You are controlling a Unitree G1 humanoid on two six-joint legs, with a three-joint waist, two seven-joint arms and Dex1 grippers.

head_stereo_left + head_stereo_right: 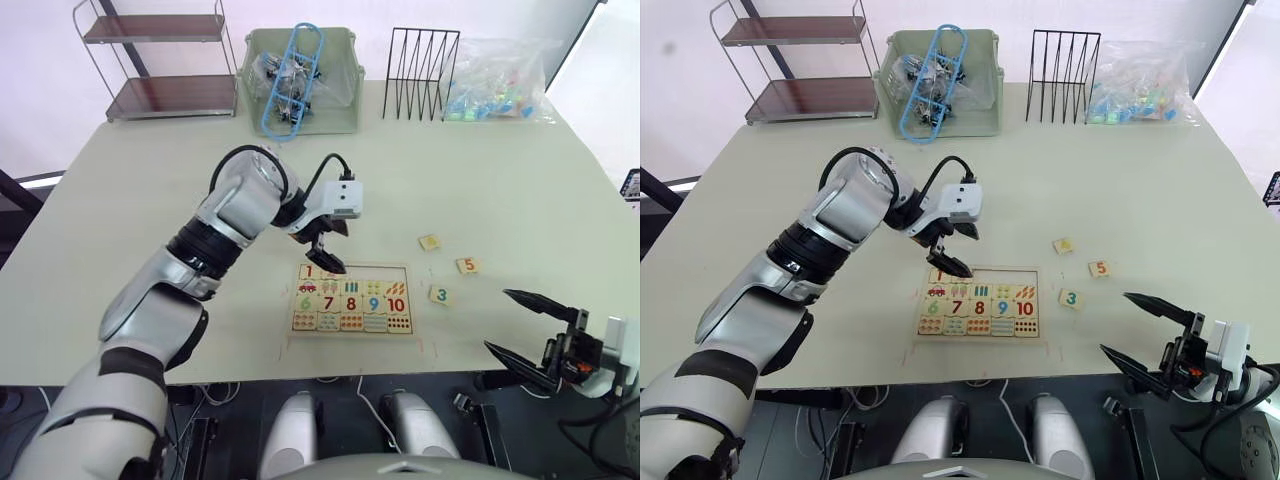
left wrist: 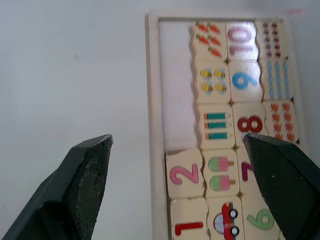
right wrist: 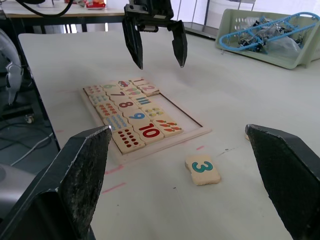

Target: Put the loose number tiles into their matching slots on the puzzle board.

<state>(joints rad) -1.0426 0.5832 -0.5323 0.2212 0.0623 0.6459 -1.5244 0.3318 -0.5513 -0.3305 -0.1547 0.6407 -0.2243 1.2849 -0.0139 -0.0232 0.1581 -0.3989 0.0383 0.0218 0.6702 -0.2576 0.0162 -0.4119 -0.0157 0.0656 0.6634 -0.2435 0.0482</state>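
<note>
Puzzle board (image 2: pixel 152 75) tiles read 1, 2, 6–10; loose tiles (image 1: pixel 440 295) on the table read 3, 5.

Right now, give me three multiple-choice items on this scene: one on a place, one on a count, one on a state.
1. Where does the green 3 tile lie?
A. On the table, right of the puzzle board
B. In a slot of the top row
C. In the green bin

2. How many tiles lie loose on the table?
A. One
B. Five
C. Three

3. What is the state of the left end effector?
A. Shut on a tile
B. Open and empty, above the board
C. Open, resting flat on the table far from the board

Answers:
1. A: the 3 sits outside the board's rim, on the bare table.
2. C: the 3, the orange 5 tile and a third tile lie there.
3. B: its black fingers stand apart with nothing between them.
</note>
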